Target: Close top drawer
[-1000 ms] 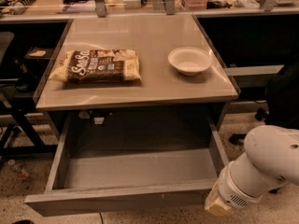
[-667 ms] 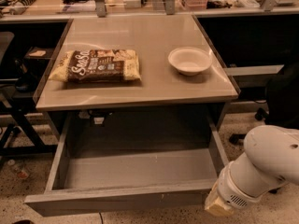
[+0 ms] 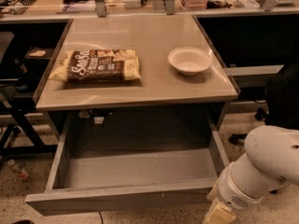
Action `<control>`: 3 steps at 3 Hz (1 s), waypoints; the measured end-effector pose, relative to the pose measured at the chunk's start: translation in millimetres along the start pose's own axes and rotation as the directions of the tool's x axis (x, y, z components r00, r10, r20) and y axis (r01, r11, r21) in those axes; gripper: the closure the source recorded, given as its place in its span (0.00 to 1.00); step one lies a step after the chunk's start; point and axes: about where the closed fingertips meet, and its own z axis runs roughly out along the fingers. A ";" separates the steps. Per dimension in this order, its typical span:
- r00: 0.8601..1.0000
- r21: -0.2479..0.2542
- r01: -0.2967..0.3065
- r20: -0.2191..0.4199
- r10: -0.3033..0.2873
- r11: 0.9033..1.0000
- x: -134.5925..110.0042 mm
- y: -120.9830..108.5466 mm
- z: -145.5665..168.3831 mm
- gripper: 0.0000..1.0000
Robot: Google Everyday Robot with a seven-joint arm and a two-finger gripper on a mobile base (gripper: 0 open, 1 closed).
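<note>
Well open top drawer point(image 3: 117, 203); hand point(image 3: 218, 214) by its front-R corner.

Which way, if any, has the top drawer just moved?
No: the top drawer is unchanged against the desk edge; the claw is by its right front corner.

Snack bag point(image 3: 96, 65) left of bowl point(image 3: 189, 60) on desk point(image 3: 149, 34); top drawer point(image 3: 117, 200) open below; gripper point(image 3: 218, 214) by its right front corner.
</note>
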 end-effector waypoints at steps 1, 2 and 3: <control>1.000 0.000 0.000 0.000 0.000 1.000 0.0 0.0 0.0 0.00; 1.000 0.000 0.000 0.000 0.000 1.000 0.0 0.0 0.0 0.00; 1.000 0.000 0.000 0.000 0.000 1.000 0.0 0.0 0.0 0.19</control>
